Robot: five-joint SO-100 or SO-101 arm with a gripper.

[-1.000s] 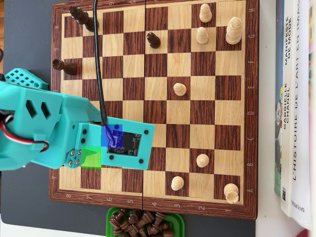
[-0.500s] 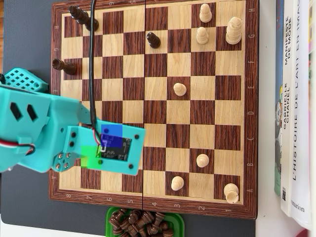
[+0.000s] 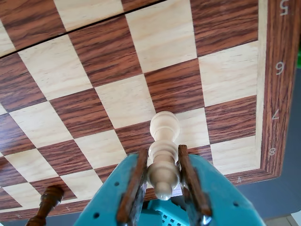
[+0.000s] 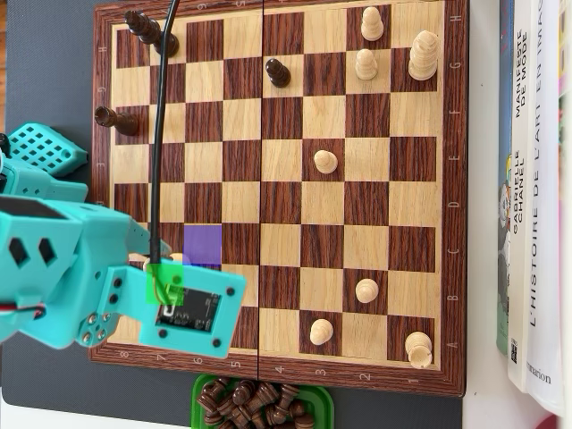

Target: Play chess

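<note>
Pincer is clamped on a light wooden chess piece: both fingers, teal with brown pads, press its sides, gap only as wide as the piece. In the wrist view the piece's rounded end points toward the chessboard, over the squares near the border numbers 7 and 8; whether it touches the surface I cannot tell. A dark piece shows at the lower left of that view, near the board edge.

Overhead view: teal arm comes in from the left and covers the lower left corner of the board; the pincer and held piece are hidden under the wrist camera module. A black cable runs up from the module across the board. A green patch and a purple patch sit on adjacent squares by the module.

Elsewhere: light pieces on the right half, e.g. a pawn mid-board and one near the bottom; dark pieces at the upper left. A green tray of dark pieces sits below the board. Books lie on the desk at the right.
</note>
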